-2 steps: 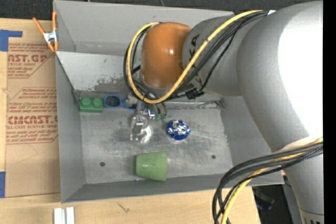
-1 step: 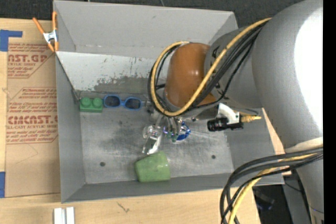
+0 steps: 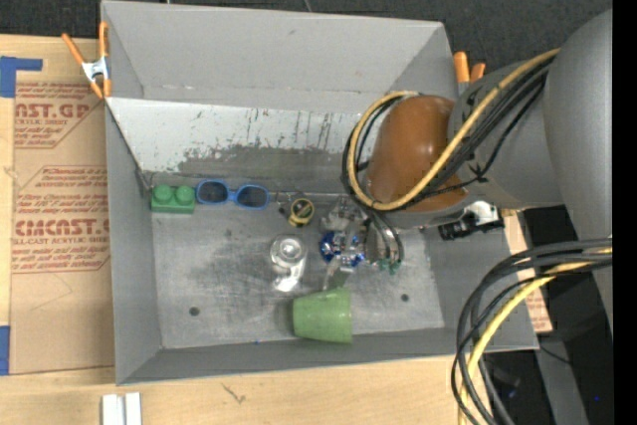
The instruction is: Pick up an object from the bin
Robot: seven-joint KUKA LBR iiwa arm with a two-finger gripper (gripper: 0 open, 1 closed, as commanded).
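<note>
Jaws sit low over the bin floor, right of centre, under the wrist's orange-brown cover (image 3: 413, 149). Cannot tell whether the jaws are spread or pressed together, because the hardware there is dark and cluttered. A small blue-and-white thing (image 3: 331, 249) lies right at the jaws' edge on the view's left side. It is touching or nearly touching them, and whether it sits between them cannot be told.

Just beyond it toward the view's left is a small clear thing (image 3: 288, 259) with a round top, standing apart from the blue-and-white thing. Below both, near the front wall, 1 pale green cup (image 3: 323, 317) lies on its side. Above the clear thing, near the back wall's foot, is a small round yellow-and-black thing (image 3: 300, 210).

Further left along that back edge lie blue sunglasses (image 3: 231, 194), then 1 green block (image 3: 172, 198) with 2 studs, just beside them in the corner.

The grey bin (image 3: 199, 314) has a scuffed floor and sloped walls. Yellow-and-black cables (image 3: 398, 105) loop around the cover, and the grey arm (image 3: 567, 124) comes in from the view's right.
</note>
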